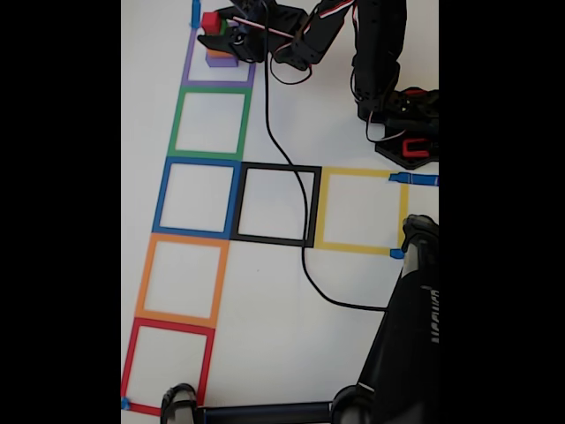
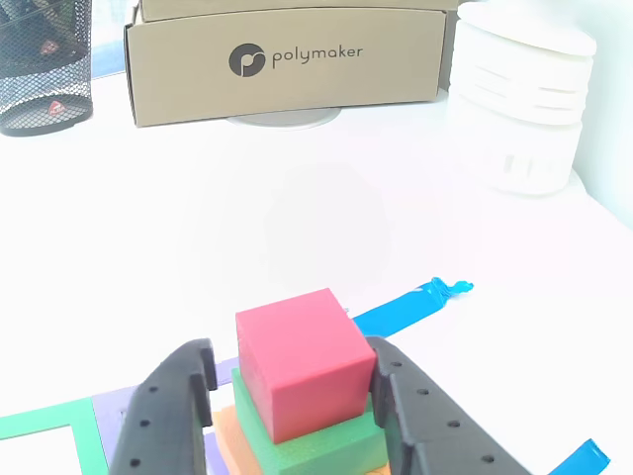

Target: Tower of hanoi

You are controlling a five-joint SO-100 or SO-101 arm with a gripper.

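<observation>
Black perforated plastic fingers [image 2: 168, 411] sit closest to you in the other view, one on each side of the small red foam-like cube [image 2: 305, 361]. Treat the gripper [image 2: 297, 396] as part-open: a narrow gap shows between the left finger and the cube, while the right gap is harder to read, so you cannot confirm a grip.

Locate the stack first. In the fixed view, the tower stands inside the purple tape-outlined square [image 1: 187, 71] at the far left of the white table [image 1: 353, 291], with the gripper [image 1: 231, 37] directly over it. The red cube [image 1: 212, 21] tops the stack; the purple cube [image 1: 221, 61] forms the base.

Note the key relation: the red cube lies squarely between the fingers, slightly turned against the green cube [image 2: 326, 445] beneath it. No long axis applies, as the faces are equal. Judge that closing the jaws should capture the red cube alone, provided the fingertips stay above the green layer.

Observe the surfaces: matte, soft-edged blocks, each wider than the one above. An orange cube [image 2: 226, 440] edge shows below the green one. Strips of blue tape [image 2: 410, 302] lie on the table just beyond the stack.
</observation>
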